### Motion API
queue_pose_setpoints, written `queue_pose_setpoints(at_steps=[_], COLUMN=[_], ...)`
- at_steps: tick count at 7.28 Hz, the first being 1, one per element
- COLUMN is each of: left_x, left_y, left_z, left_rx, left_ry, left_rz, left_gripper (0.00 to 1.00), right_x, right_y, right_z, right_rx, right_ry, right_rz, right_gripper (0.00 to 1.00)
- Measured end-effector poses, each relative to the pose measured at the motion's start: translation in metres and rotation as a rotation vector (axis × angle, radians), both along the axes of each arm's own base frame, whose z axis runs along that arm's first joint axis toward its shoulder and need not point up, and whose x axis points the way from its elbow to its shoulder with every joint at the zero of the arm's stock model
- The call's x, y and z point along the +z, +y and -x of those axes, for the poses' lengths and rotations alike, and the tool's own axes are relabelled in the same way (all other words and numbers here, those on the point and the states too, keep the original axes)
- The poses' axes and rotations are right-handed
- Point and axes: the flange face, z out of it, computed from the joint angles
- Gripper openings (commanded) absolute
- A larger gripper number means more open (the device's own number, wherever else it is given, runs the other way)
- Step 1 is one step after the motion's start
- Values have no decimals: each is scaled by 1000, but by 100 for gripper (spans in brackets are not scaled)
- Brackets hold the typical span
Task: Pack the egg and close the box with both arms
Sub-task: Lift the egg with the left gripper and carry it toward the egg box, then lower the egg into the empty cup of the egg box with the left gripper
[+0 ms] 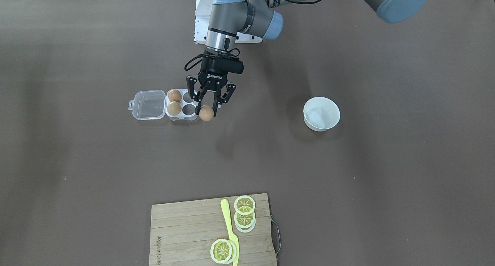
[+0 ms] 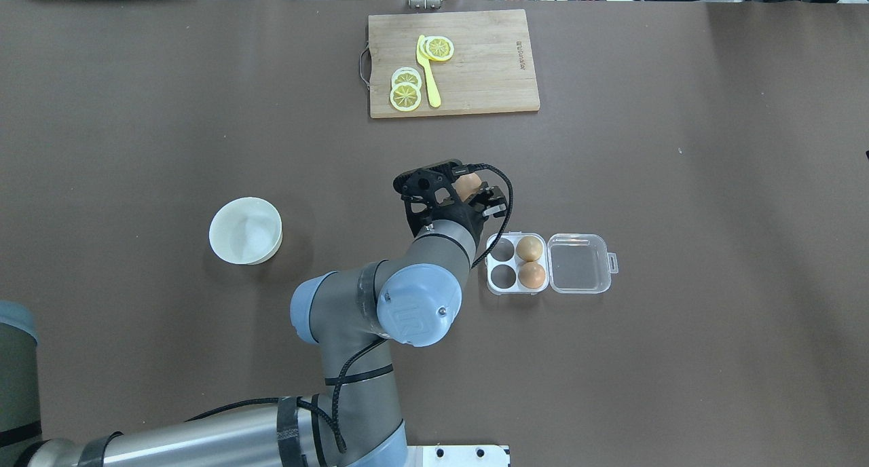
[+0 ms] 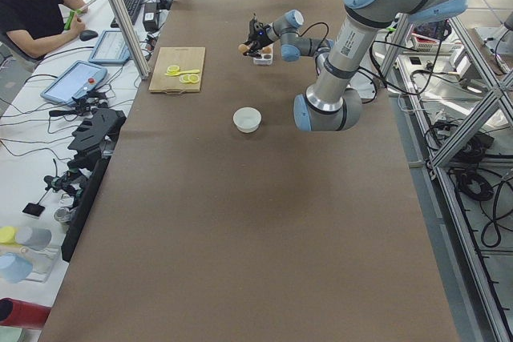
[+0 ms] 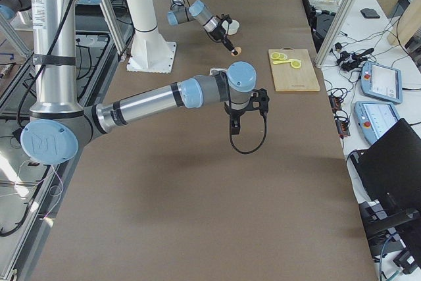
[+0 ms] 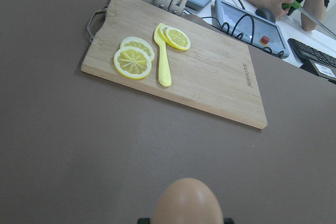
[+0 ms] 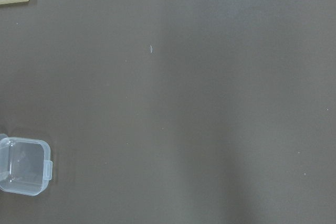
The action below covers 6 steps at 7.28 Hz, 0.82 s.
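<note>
Egg in transit: pinched between the fingertips of the left gripper, clear of the table and near the box, on the tray side away from the lid.

Surface: one long table under a matte dark-brown cover, faint specks and creases. Side views show aluminium framing, cables, tablets and keyboards along the operators' edge, and a person seated at the far corner.

Orientation: in the left wrist view the egg's long axis runs up the view, narrow end toward the cutting board. The gripper itself tilts that way too, fingers angled down and outward from the robot.

Look: smooth, orange-brown, matte sheen, no marks visible. Two matching eggs sit in the box's two cells next to the hinge; the other two cells show bare dark wells. The clear lid lies flat open on the table, latch tab outermost.

Left gripper: jaws partly closed, only as wide as the egg, pads on its sides.

Right gripper: hangs over the table further along (seen only from the side camera, so whether it is open I cannot tell). Its wrist camera looks straight down on brown cover with the lid at the view's corner.

Also present: white bowl, well apart from the box; lemon slices and a yellow knife on the board.
</note>
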Motion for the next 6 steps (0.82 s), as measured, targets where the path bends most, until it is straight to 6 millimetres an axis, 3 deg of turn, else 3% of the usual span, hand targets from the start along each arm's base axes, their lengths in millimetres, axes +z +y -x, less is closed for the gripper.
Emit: queue_pose_setpoints(at_steps=[2, 6], left_x=[-6, -10], left_y=[-5, 1], left_z=[-19, -28], left_rx=[1, 12], left_ry=[8, 16], left_rz=[-3, -4], left_gripper=[0, 0], right_x=[0, -3], right_y=[0, 1], right_z=[0, 0], right_rx=[3, 9], right_ry=[0, -4], right_rz=[4, 7], right_gripper=[100, 100])
